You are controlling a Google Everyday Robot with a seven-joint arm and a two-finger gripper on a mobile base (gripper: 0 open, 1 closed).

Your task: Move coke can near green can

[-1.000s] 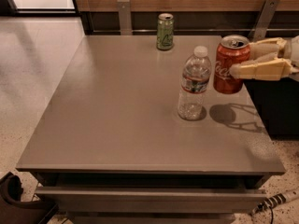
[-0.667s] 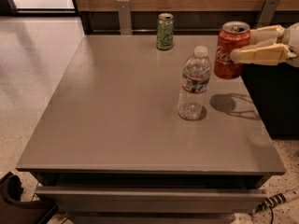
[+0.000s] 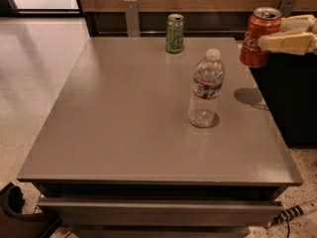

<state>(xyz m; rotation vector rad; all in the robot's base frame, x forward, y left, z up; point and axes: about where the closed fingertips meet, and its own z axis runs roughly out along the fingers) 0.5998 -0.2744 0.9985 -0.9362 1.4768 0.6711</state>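
The red coke can [image 3: 256, 37] hangs in the air above the table's right edge, slightly tilted, held by my gripper [image 3: 270, 38], which comes in from the right with its cream fingers [image 3: 287, 42] shut on the can. Its shadow lies on the table below. The green can [image 3: 175, 33] stands upright at the table's far edge, well to the left of the coke can and apart from it.
A clear plastic water bottle [image 3: 206, 89] stands upright right of the centre of the grey table [image 3: 124, 128], between the front edge and the cans. A dark cabinet [image 3: 292, 98] sits against the table's right side. A wooden wall runs behind.
My gripper has carried the lifted coke can toward the far right. The bottle and green can have not moved.
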